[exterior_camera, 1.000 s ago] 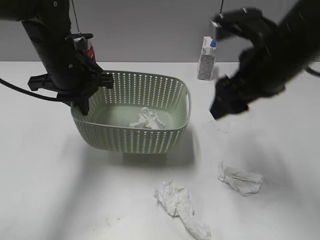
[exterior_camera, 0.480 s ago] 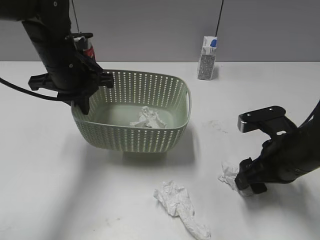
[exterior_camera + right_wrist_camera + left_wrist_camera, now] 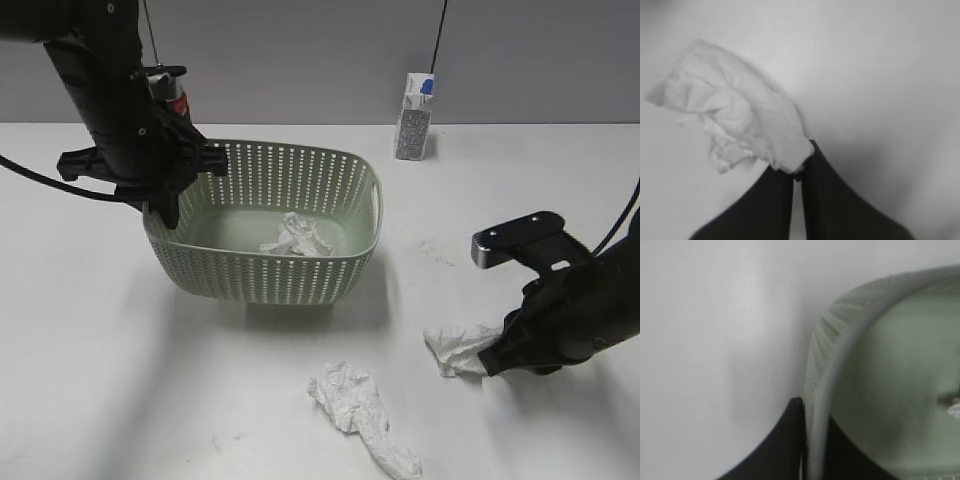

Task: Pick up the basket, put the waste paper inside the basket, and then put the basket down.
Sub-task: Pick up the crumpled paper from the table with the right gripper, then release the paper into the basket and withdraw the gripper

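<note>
The pale green basket (image 3: 290, 270) hangs tilted a little above the table, held by its left rim. My left gripper (image 3: 165, 195) is shut on that rim; the left wrist view shows the rim (image 3: 816, 405) between the black fingers (image 3: 812, 440). One paper wad (image 3: 297, 238) lies inside the basket. My right gripper (image 3: 492, 362) is shut on the end of a second wad (image 3: 455, 347), which also shows in the right wrist view (image 3: 740, 120) at the fingertips (image 3: 800, 172). A longer twisted wad (image 3: 362, 415) lies on the table in front.
A small white-grey carton with a blue mark (image 3: 413, 130) stands at the back right. A red-topped can (image 3: 172, 92) stands behind my left arm. The table (image 3: 100, 380) is white, and a grey wall runs behind it.
My right arm came down from beside the basket to the table at the right, closed on the wad there and has drawn it a little to the left. The basket and left arm stayed still.
</note>
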